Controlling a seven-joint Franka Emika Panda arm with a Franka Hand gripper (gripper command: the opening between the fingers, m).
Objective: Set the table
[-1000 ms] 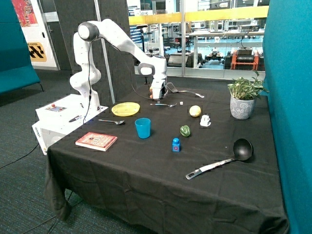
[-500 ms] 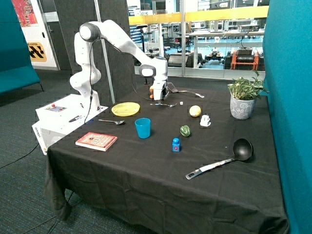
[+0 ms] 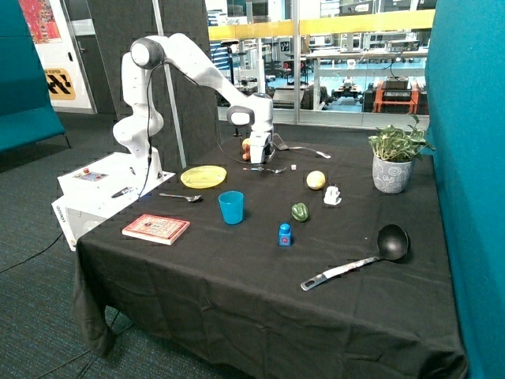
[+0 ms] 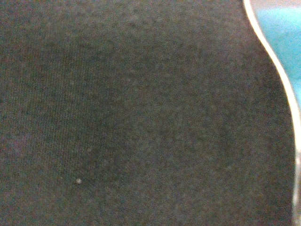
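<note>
A: We start with the table [image 3: 237, 276]; it fills the middle of the outside view under its matte black cloth, with the white robot base [image 3: 102, 185] at its far corner. What do we have on it?

B: A yellow plate [image 3: 203, 176] near the base with a spoon [image 3: 181, 197] just in front of it; a blue cup [image 3: 231, 207] and a red book [image 3: 156, 228] nearer the front edge; a fork [image 3: 267, 169] lying beyond the plate; a lemon [image 3: 316, 180], a small white object [image 3: 332, 195], a green pepper [image 3: 300, 212] and a little blue block [image 3: 285, 234] toward the middle; a black ladle [image 3: 363, 257] near the front corner and a potted plant [image 3: 394, 162] at the back.

A: And the gripper [image 3: 254, 155]?

B: It hangs low at the back of the table, just behind the fork; we cannot tell whether it is spread or closed; the wrist view gives only black cloth close up with a pale curved rim at one side.

A: What has changed over the last second?

B: The gripper has drifted slightly along the back edge, toward the spatula [image 3: 278, 142] side, while every item has stayed put; we judge the arm is lining up on the cutlery there, so the setting itself has barely begun; plate, cup and spoon are near one another but not arranged.
</note>
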